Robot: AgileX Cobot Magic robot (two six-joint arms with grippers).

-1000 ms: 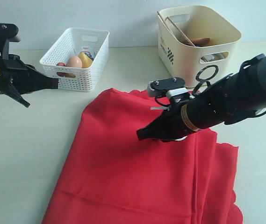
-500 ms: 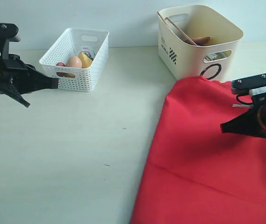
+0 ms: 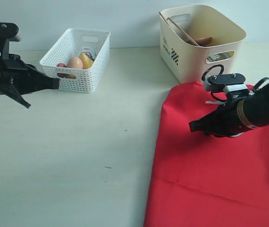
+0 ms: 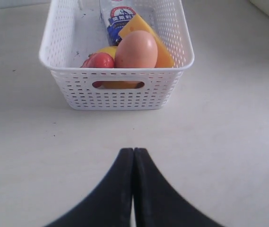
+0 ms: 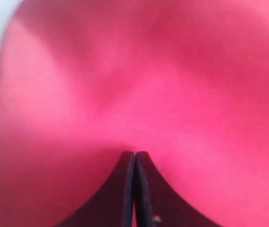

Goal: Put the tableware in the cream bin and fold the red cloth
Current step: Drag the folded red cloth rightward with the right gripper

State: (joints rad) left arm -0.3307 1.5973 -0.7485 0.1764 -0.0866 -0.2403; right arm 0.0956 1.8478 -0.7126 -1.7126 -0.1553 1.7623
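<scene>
Both the left fingers (image 4: 120,189) and right fingers (image 5: 122,189) are closed, empty, while the red cloth (image 3: 210,179) runs off-frame

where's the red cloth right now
In the exterior view the red cloth covers the lower right of the table, its top edge just in front of the cream bin, with the shut right gripper over it.

The cloth (image 3: 210,179) was plain bright red. The bin (image 3: 191,61) was cream with a black checked mark. The basket (image 3: 84,78) was white lattice. In it were a tan egg (image 4: 135,48), yellow cheese (image 4: 161,51), a red fruit (image 4: 99,61) and a blue-and-white carton (image 4: 117,21). The tabletop (image 3: 87,156) was pale cream. The left gripper (image 4: 133,151) and right gripper (image 5: 135,153) were black.
</scene>
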